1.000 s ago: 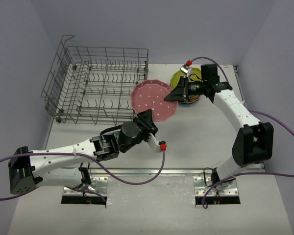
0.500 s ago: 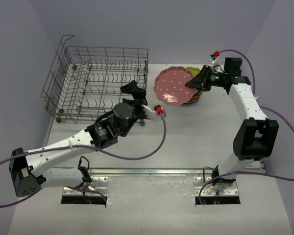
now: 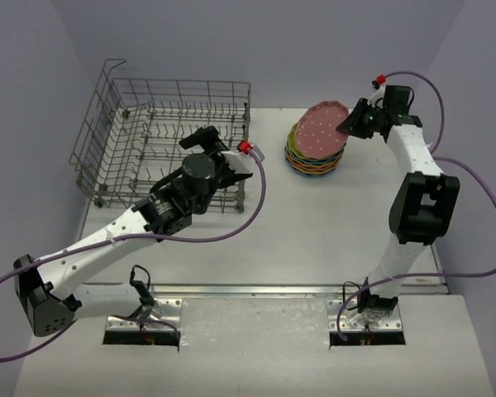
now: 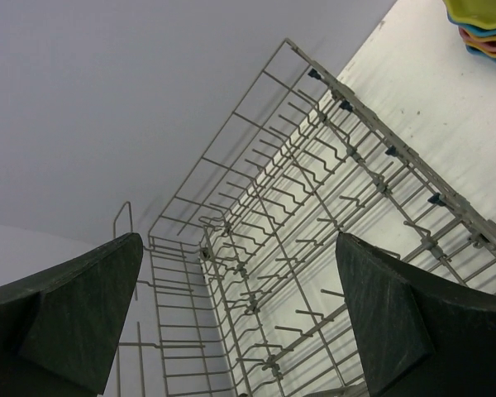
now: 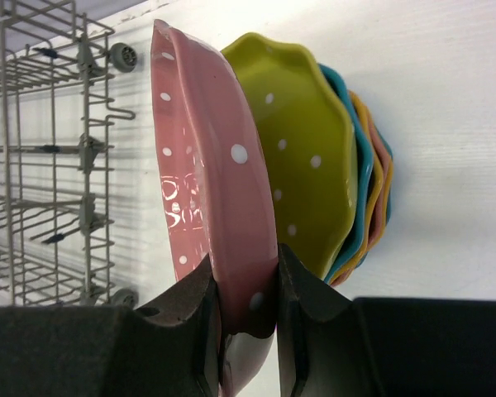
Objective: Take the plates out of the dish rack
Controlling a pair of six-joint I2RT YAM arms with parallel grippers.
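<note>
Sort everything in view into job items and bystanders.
Job items: pink plate, clamped in right tool; stacked plates; dish rack; left tool, open by the rack.
Bystanders: purple cables; table.

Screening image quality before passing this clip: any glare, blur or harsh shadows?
Top external: even soft light, sharp throughout, faint shadows under the dish rack and the plate stack. Left wrist: rack wires crisp, the near fingers dark and featureless. Right wrist: a patch of glare on the pink plate held between the fingers; otherwise in focus.
</note>
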